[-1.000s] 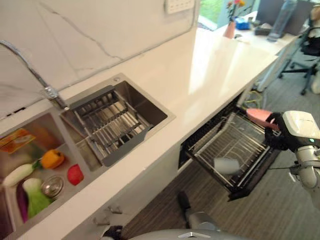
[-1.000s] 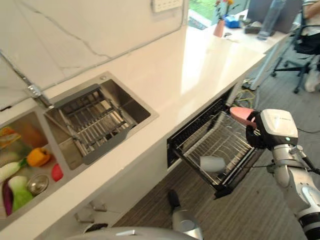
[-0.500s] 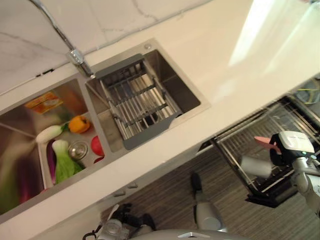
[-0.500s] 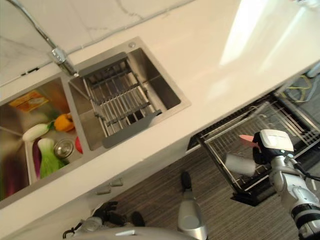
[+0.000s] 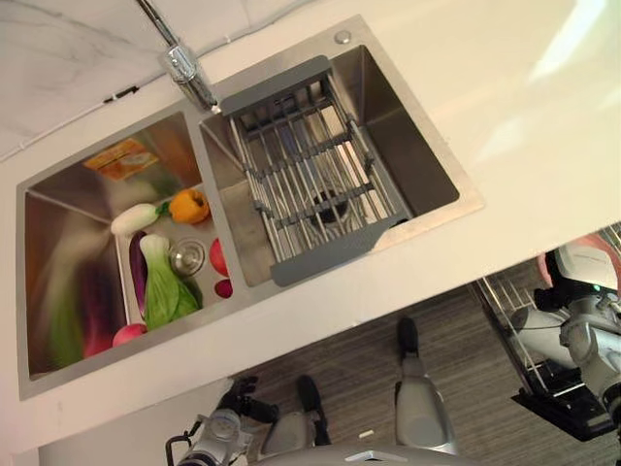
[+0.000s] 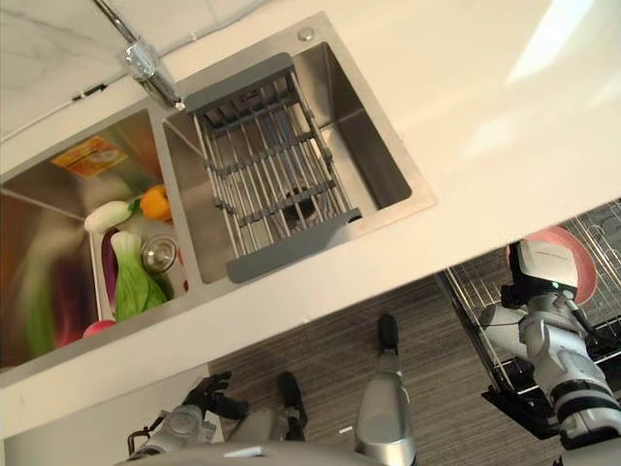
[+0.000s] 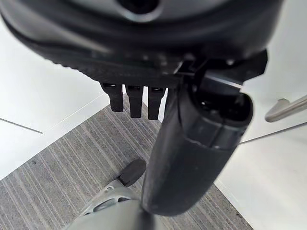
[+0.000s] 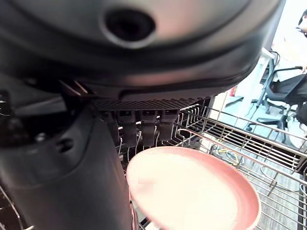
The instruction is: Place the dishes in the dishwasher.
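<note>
Presently a pink plate (image 8: 192,191) lies in the dishwasher rack, let go by the opening fingers (image 8: 144,127) of the right hand (image 6: 543,272); the left hand (image 7: 192,158) hangs relaxed, holding nothing.

— What carries the things here?
— A white table (image 5: 505,116) with a double steel sink (image 5: 441,184) set into it. A grey wire rack (image 5: 315,180) lies across the right basin.
— And the left basin?
— Vegetables lie in it: an orange pepper (image 5: 189,205), a green leafy one (image 5: 165,286) and a white one (image 5: 133,218).
— Lower down?
— A pulled-out dishwasher rack (image 6: 475,291) above the grey striped floor (image 6: 320,340).
</note>
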Motion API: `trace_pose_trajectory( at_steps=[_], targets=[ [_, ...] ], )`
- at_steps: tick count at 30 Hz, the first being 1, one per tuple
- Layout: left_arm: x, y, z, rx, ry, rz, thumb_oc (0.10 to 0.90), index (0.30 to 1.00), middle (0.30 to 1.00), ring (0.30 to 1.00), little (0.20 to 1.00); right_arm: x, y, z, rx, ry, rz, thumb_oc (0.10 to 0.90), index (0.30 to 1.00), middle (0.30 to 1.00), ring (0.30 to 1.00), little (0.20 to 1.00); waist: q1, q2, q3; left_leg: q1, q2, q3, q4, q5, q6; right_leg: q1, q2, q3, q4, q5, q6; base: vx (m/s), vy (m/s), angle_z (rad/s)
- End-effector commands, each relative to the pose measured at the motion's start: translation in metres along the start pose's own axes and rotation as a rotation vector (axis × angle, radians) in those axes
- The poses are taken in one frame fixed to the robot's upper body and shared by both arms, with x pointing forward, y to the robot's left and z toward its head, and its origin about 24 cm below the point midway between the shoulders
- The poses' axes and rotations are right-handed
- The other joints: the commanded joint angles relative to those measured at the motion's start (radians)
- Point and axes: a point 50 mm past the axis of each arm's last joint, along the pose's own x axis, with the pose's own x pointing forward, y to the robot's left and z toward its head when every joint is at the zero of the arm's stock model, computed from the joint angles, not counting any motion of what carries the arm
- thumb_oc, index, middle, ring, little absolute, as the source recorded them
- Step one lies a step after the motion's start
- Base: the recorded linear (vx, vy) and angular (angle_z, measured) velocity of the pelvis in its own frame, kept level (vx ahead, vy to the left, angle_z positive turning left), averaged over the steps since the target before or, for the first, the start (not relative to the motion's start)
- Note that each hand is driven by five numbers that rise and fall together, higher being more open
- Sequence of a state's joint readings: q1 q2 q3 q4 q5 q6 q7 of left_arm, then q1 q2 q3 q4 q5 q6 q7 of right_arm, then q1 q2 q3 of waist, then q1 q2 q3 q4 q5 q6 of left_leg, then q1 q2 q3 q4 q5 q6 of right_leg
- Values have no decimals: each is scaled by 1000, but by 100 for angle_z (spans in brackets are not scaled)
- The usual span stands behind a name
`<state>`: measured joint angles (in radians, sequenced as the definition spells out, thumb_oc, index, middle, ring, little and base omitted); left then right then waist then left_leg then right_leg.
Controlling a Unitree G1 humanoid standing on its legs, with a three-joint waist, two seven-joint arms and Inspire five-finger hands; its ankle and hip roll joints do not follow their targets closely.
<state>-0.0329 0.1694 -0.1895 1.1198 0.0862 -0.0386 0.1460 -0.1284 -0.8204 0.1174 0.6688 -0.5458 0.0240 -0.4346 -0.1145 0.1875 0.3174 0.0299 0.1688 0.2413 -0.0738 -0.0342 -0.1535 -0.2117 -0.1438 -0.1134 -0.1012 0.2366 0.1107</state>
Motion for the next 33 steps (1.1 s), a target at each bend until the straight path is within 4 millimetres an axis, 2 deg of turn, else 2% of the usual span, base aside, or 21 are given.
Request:
trace_pose_trajectory(
  at_steps=[1, 5, 7, 9, 11, 13, 14, 15, 16, 17, 18, 20, 21, 23, 26, 28, 32, 33],
  targets=[
    [-1, 13, -18, 82, 77, 29, 800, 900, 900, 900, 900, 6, -30, -4, 144, 67, -216, 800, 900, 900, 900, 900, -30, -58, -49, -63, 22, -13, 134, -31, 22, 37, -58, 69, 20, -156, 89, 38, -9, 31],
    [-1, 15, -20, 60, 95, 45, 800, 900, 900, 900, 900, -15, -32, -22, 319, 192, -340, 800, 900, 900, 900, 900, -49, -62, -62, -30, 31, -20, 126, -48, 27, 73, -47, 65, 21, -174, 87, 35, -1, 11],
    [-2, 15, -24, 53, 111, 53, 800, 900, 900, 900, 900, -27, -41, -37, 360, 270, -452, 800, 900, 900, 900, 900, -58, -69, -69, -18, 34, -16, 122, -49, 28, 79, -44, 68, 20, -172, 86, 8, 4, 4],
    [-2, 16, -26, 54, 126, 61, 800, 900, 900, 900, 900, -41, -45, -61, 400, 403, -568, 800, 900, 900, 900, 900, -70, -74, -76, -5, 35, -10, 119, -55, 30, 83, -40, 73, 21, -172, 87, 6, 28, -3],
    [-3, 16, -27, 47, 131, 72, 800, 900, 900, 900, 900, -58, -38, -81, 471, 549, -633, 800, 900, 900, 900, 900, -80, -80, -82, 6, 36, -4, 115, -60, 32, 85, -36, 78, 21, -172, 88, 10, 27, -8],
    [-3, 17, -30, 30, 147, 79, 800, 900, 900, 900, 900, -79, -20, -103, 563, 727, -652, 800, 900, 900, 900, 900, -88, -89, -92, 18, 38, 5, 109, -64, 34, 88, -32, 85, 21, -172, 89, 22, 14, -17],
    [-4, 16, -32, 23, 154, 81, 800, 900, 900, 900, 900, -89, -11, -111, 597, 800, -657, 568, 552, 552, 552, 552, -90, -92, -96, 23, 38, 7, 107, -66, 35, 90, -30, 87, 21, -172, 89, 51, 12, -12],
    [-4, 16, -33, 9, 159, 83, 800, 900, 900, 900, 900, -103, 1, -121, 622, 897, -652, 540, 509, 509, 509, 509, -94, -94, -101, 32, 40, 9, 105, -75, 37, 94, -27, 90, 23, -179, 92, 44, 10, -12],
    [-4, 15, -34, 0, 164, 82, 800, 900, 900, 900, 900, -116, 12, -129, 624, 977, -638, 422, 333, 333, 333, 333, -95, -96, -104, 38, 41, 12, 101, -75, 37, 95, -25, 92, 23, -180, 92, 36, 1, -11],
    [-5, 13, -34, -11, 167, 83, 800, 900, 900, 900, 900, -131, 26, -135, 622, 1058, -608, 400, 300, 300, 300, 300, -97, -99, -109, 42, 43, 15, 98, -75, 37, 96, -23, 94, 23, -180, 93, -9, -19, -15],
    [-5, 12, -35, -13, 169, 84, 800, 900, 900, 900, 900, -140, 34, -137, 626, 1101, -596, 400, 300, 300, 300, 300, -97, -104, -113, 41, 43, 16, 97, -66, 36, 93, -23, 96, 21, -174, 89, -12, -23, -13],
    [-5, 11, -35, -18, 172, 81, 800, 900, 900, 900, 900, -147, 41, -137, 632, 1132, -581, 400, 300, 300, 300, 300, -96, -105, -116, 44, 44, 18, 95, -65, 36, 93, -22, 97, 21, -175, 89, -13, -12, -10],
    [-5, 8, -34, -19, 169, 78, 800, 900, 900, 900, 900, -154, 55, -130, 640, 1151, -520, 400, 300, 300, 300, 300, -94, -102, -117, 45, 44, 18, 93, -62, 35, 93, -20, 98, 21, -175, 88, -18, -13, -11],
    [-6, 5, -36, -21, 178, 73, 800, 900, 900, 900, 900, -154, 75, -113, 711, 1130, -403, 400, 300, 300, 300, 300, -93, -104, -118, 51, 47, 15, 86, -58, 33, 97, -18, 102, 20, -180, 86, -26, -18, -11],
    [-7, 3, -38, -21, 184, 66, 800, 900, 900, 900, 900, -136, 88, -84, 771, 1006, -273, 400, 300, 300, 300, 300, -81, -100, -120, 55, 48, 15, 83, -51, 32, 103, -14, 101, 19, -183, 83, -22, -25, -6],
    [-6, 5, -36, -28, 177, 71, 800, 900, 900, 900, 900, -115, 91, -65, 774, 892, -174, 400, 300, 300, 300, 300, -70, -98, -118, 53, 51, 10, 87, -45, 29, 109, -11, 97, 20, -186, 80, -36, -36, 1],
    [-6, 12, -36, 1, 160, 66, 800, 900, 900, 900, 900, -79, 83, -50, 571, 655, 11, 400, 300, 300, 300, 300, -30, -87, -114, 51, 61, -15, 100, -37, 21, 143, -10, 66, 22, -203, 72, -30, -51, 8],
    [-6, 12, -35, -1, 160, 67, 800, 900, 900, 900, 900, -78, 83, -50, 572, 653, 11, 400, 300, 300, 300, 300, -32, -88, -114, 48, 60, -16, 98, -32, 21, 141, -11, 66, 21, -200, 71, 21, -108, 28]
  ],
)
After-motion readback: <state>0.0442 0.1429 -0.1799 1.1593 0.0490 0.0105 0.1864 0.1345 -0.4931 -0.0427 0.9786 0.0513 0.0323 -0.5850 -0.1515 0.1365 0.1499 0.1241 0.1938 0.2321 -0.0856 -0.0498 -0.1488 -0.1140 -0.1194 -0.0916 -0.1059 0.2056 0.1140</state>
